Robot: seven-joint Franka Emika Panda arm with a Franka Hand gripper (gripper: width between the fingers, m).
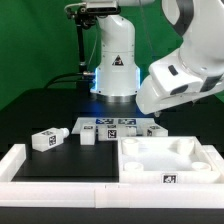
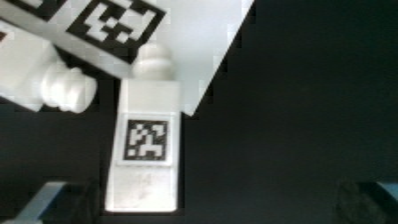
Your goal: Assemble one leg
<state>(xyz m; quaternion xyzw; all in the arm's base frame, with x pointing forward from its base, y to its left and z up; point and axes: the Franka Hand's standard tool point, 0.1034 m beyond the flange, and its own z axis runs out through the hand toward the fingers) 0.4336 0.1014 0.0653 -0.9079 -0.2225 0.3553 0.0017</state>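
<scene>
1. Running along the near side of the black table (image 1: 40,115), a raised white border (image 1: 50,172) is seen, turning up at the exterior view's left.
2. Just behind it, at the exterior view's right, the large white panel (image 1: 170,158) is laid flat, with round corner holes facing up and a tag on its near edge.
3. Farther back, a tagged spare leg (image 1: 45,140) is found at the exterior view's left, and another white leg (image 1: 88,135) lies to its right, just beside the marker board (image 1: 110,125).
4. The marker board is laid flat mid-table, with several tags facing up.
5. In the wrist view, the leg (image 2: 146,140) is seen on its side on the black surface, tag upward, its rounded end at the edge of the marker board (image 2: 107,25). A further white part (image 2: 54,85) lies just beside it.
6. In the exterior view, the leg is taken to be the small white piece (image 1: 154,129) at the marker board's right end, under the arm.
7. The gripper (image 2: 210,200) is spread wide and nothing is gripped. Its blurred fingertips (image 2: 45,200) are seen on either side of the leg, which lies nearer one of them.
8. The white arm (image 1: 185,75) is reached in from the exterior view's right, and its base (image 1: 115,60) is stood at the far side with a blue glow.
</scene>
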